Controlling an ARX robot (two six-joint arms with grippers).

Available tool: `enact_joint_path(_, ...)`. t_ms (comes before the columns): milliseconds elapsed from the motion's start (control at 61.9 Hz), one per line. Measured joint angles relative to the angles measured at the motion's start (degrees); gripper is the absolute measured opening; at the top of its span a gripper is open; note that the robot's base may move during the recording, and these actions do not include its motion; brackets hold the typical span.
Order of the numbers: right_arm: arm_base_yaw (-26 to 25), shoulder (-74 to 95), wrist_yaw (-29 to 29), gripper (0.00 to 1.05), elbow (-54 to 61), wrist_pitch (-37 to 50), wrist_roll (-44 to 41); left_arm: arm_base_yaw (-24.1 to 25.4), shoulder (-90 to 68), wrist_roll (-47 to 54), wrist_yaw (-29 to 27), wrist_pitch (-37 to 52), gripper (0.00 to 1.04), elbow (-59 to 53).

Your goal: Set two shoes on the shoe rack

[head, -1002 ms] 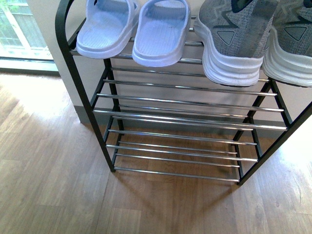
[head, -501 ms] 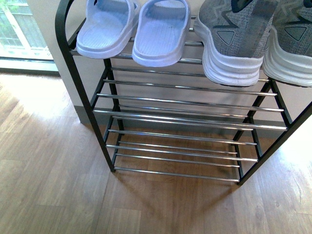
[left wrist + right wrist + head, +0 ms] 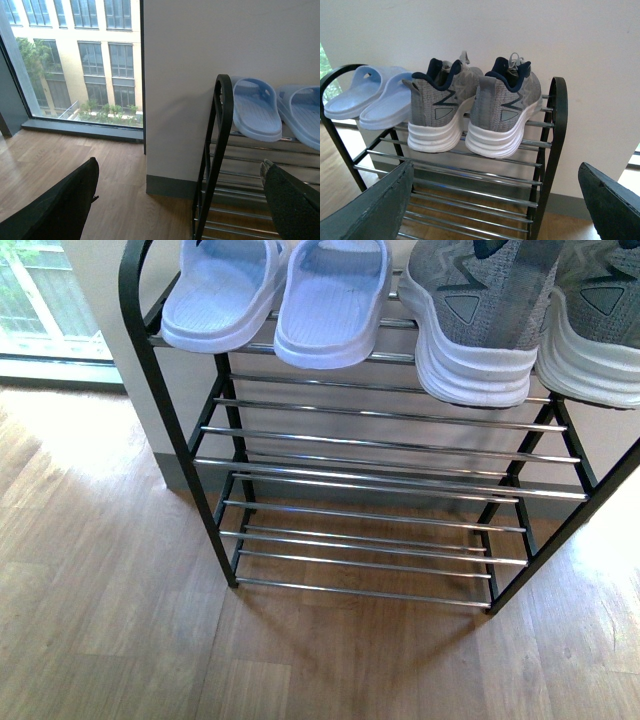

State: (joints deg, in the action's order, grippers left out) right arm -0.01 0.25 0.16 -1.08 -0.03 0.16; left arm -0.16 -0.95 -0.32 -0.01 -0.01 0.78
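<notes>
We see the grey sneakers [image 3: 475,110] side by side on the top tier of the shoe rack [image 3: 555,150], heels toward us and long axes running back to the wall, with the pale blue slides [image 3: 370,97] just beside them at nine o'clock. Both shoes look placed, so any coming move is a retreat: our right gripper [image 3: 495,205] is spread wide, holds nothing, and sits at six o'clock of the sneakers, nearer than our left gripper [image 3: 180,200], which is also spread and empty. The front view shows neither arm; both it and the left wrist view show the window [image 3: 75,60].
</notes>
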Motion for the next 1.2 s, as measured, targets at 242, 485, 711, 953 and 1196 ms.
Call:
enact_joint_path(242,0.0,0.0,0.0,0.95,0.0,0.0,0.0,0.0,0.0,0.0,0.0,0.0,0.95,0.0)
enact_joint_path(485,0.0,0.0,0.0,0.95,0.0,0.0,0.0,0.0,0.0,0.0,0.0,0.0,0.95,0.0)
enact_joint_path(711,0.0,0.0,0.0,0.95,0.0,0.0,0.0,0.0,0.0,0.0,0.0,0.0,0.95,0.0)
enact_joint_path(953,0.0,0.0,0.0,0.95,0.0,0.0,0.0,0.0,0.0,0.0,0.0,0.0,0.95,0.0)
enact_joint_path(1196,0.0,0.0,0.0,0.95,0.0,0.0,0.0,0.0,0.0,0.0,0.0,0.0,0.95,0.0)
